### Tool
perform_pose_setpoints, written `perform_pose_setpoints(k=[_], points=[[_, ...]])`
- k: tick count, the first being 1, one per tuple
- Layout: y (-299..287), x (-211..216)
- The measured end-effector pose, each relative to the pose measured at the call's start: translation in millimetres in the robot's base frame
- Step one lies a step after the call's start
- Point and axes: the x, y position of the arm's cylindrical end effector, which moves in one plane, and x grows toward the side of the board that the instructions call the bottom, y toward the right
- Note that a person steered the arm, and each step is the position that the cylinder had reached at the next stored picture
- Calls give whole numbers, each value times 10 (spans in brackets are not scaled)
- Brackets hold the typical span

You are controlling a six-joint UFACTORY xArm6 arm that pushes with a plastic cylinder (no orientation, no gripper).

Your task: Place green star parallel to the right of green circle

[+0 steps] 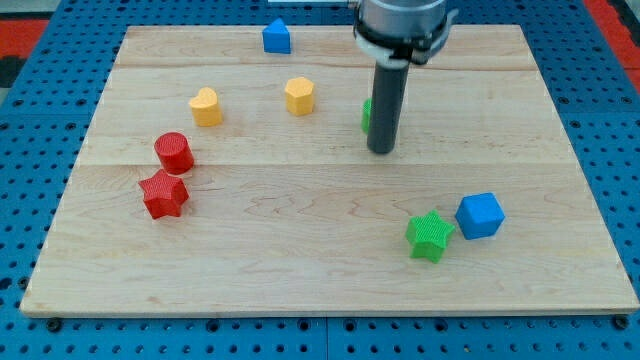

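Observation:
The green star (430, 236) lies at the lower right of the wooden board (300, 260), touching or nearly touching the blue cube (480, 215) at its upper right. The green circle (367, 115) is mostly hidden behind my rod; only a sliver shows at the rod's left edge. My tip (381, 151) rests on the board just below and in front of the green circle, well above and to the left of the green star.
A red cylinder (174, 152) and a red star (164, 194) sit at the left. A yellow heart (206, 107) and a yellow hexagon (299, 96) lie at upper middle. A blue block (276, 37) is near the top edge.

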Motion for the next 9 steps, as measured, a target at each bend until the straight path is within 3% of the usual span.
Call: perform_pose_setpoints(k=[1,2,3,4,5,7,8,9], points=[[-38,933],[-134,1500],[767,1565],[538,1361],[547,815],[389,328],[549,125],[1233,-315]])
